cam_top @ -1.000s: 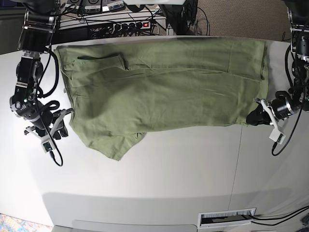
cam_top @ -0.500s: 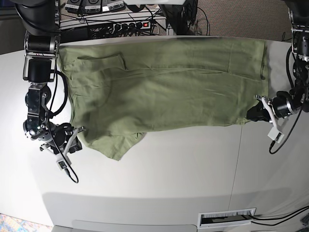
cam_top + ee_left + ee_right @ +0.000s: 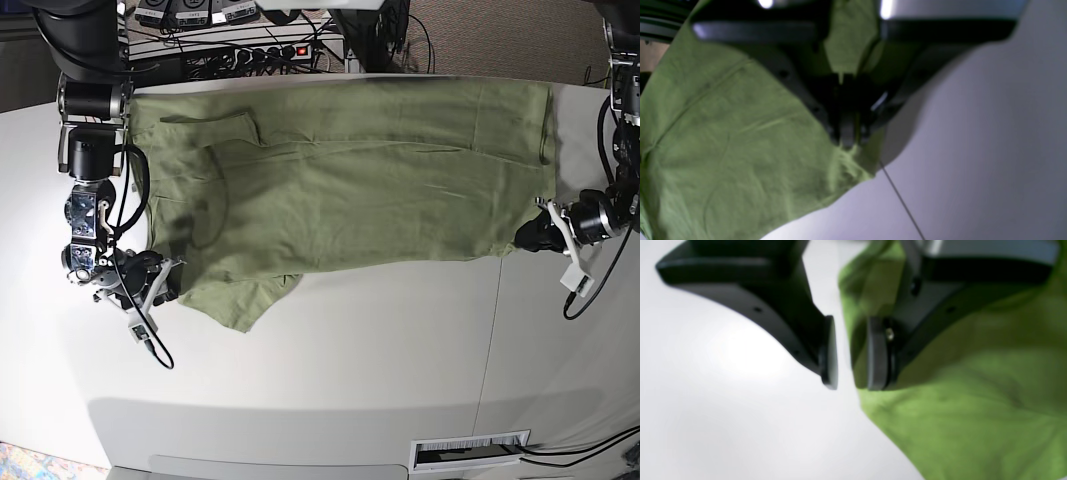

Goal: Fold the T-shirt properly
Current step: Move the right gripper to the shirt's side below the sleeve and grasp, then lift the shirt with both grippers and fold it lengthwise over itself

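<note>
On the left of the base view the right arm reaches down the left edge of the white table (image 3: pixel 330 370), its upper links far and its wrist bent near, so that the right gripper (image 3: pixel 168 283) lies low and points right toward the cloth. Its jaws stand spread: in the right wrist view one pad (image 3: pixel 829 351) is over bare table while the other pad (image 3: pixel 877 353) sits at the very edge of the T-shirt (image 3: pixel 350 180), with the fabric hem just beside the gap and nothing pinched between them. The T-shirt lies flat on the far half of the table, its long axis running left to right, the sleeve end toward the left and the hem end toward the right; a loose flap hangs toward the near side at its left corner. On the right of the base view the left arm comes down the right edge of the table, forearm bent inward, and the left gripper (image 3: pixel 530 238) points left. Its jaws are pressed together on the near right corner of the T-shirt, the left wrist view showing green cloth bunched at the fingertips (image 3: pixel 847 133).
</note>
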Controlling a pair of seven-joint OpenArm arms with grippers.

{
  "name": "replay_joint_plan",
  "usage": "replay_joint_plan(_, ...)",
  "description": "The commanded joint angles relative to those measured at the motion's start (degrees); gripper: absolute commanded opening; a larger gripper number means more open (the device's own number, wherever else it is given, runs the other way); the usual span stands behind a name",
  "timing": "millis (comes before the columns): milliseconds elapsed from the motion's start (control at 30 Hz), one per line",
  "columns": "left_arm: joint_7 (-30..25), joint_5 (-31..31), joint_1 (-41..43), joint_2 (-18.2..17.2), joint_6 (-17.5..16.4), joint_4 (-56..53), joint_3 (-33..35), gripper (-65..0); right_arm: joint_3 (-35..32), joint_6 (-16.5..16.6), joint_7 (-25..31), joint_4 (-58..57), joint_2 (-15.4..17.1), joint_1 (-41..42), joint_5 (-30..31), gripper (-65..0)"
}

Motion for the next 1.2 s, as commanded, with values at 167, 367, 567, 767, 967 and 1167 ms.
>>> replay_joint_plan(167,-0.9,-1.2,-0.2,-2.2,-0.3,1.0,-0.5,-65.0,0.3,-0.3,5.7,-4.4,0.1,1.7,-5.1,-48.9)
replay_joint_plan(367,-1.2,-1.2,1.5,-2.5,-0.3,1.3,-0.5,-65.0,0.3,-0.3,2.6,-6.8,0.0,1.6,-4.6,-50.5)
replay_joint_plan(567,-1.4,-1.2,1.6,-2.5,-0.3,1.4,-0.5,-65.0,0.3,-0.2,-6.3,-6.7,0.1,1.7,-0.1,-65.0)
replay_joint_plan(767,-1.5,-1.2,1.6,-2.9,-0.3,3.2,-0.5,-65.0,0.3,-0.2,-11.6,-2.6,1.1,2.5,4.4,-65.0)
replay_joint_plan(967,-1.2,-1.2,1.6,-5.3,-0.3,7.2,-0.5,-65.0,0.3,-0.1,-17.9,4.6,2.6,2.5,11.5,-65.0)
replay_joint_plan(1167,-1.2,-1.3,1.7,-7.9,-0.3,11.4,-0.5,-65.0,0.4,-0.1,-22.1,9.2,3.4,2.3,16.8,-65.0)
